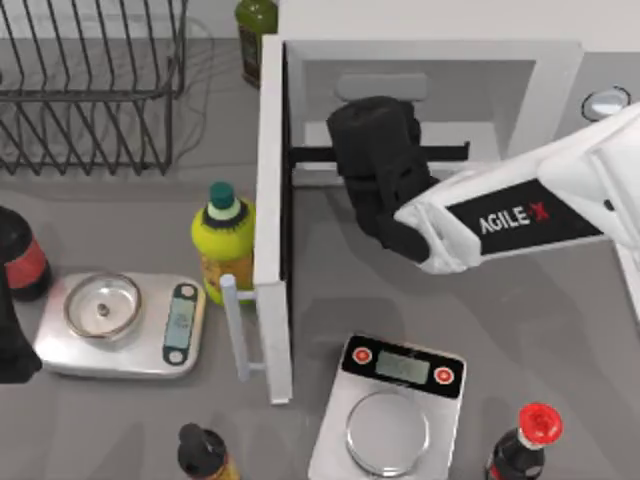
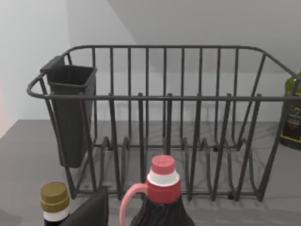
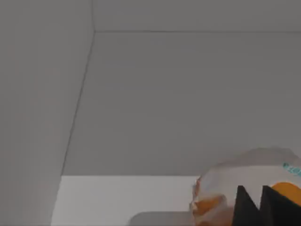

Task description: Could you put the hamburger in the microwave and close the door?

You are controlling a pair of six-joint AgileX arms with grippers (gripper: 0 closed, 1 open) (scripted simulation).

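Observation:
The white microwave (image 1: 560, 70) stands at the back right with its door (image 1: 270, 180) swung open toward the front, white bar handle (image 1: 238, 335) facing left. My right arm reaches from the right into the cavity, and its black gripper (image 1: 365, 150) is inside. In the right wrist view the hamburger (image 3: 221, 197), a cream bun with orange patches, sits directly beyond the gripper's (image 3: 258, 209) dark tips, over the pale cavity floor; contact cannot be judged. My left gripper (image 1: 10, 340) is parked at the table's left edge.
A wire dish rack (image 1: 90, 90) fills the back left. A yellow bottle (image 1: 225, 240) stands just left of the door. Two scales (image 1: 120, 325) (image 1: 390, 420) lie in front, the left one bearing a bowl. Bottles (image 1: 525, 445) (image 1: 200, 455) (image 1: 20, 260) (image 1: 255, 30) stand around.

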